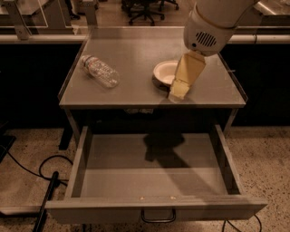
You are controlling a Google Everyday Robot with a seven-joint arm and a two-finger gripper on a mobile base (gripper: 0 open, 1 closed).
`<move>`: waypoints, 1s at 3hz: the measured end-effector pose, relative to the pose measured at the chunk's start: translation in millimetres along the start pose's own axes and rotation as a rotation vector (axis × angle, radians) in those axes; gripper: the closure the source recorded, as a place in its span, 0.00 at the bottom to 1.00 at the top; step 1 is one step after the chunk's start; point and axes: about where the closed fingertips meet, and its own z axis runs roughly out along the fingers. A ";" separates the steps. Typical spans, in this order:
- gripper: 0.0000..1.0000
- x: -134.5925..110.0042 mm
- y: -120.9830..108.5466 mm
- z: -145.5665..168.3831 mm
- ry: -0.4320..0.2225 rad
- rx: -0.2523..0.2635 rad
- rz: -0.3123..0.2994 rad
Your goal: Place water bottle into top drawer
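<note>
Gripper [180,86] hovers beside the white bowl [163,72]; spread or pressed together, I cannot tell. Your water bottle [100,71] lies sideways on the tabletop [136,93], leftward and well apart: cross over and take it across its ribbed middle.

We see a dim, amber-lit room: speckled floor [263,149] at 3 and 9 o'clock, black cable [47,199] at 8, office chairs [145,9] at 12 beyond a grey table [136,50]. The gripper [179,93] hangs over its front edge, toward 1.
</note>
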 end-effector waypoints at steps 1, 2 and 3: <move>0.00 -23.4 -9.8 17.3 -0.016 0.028 0.007; 0.00 -52.4 -18.7 50.4 -0.021 -0.019 0.011; 0.00 -55.1 -18.3 52.5 -0.027 -0.022 0.012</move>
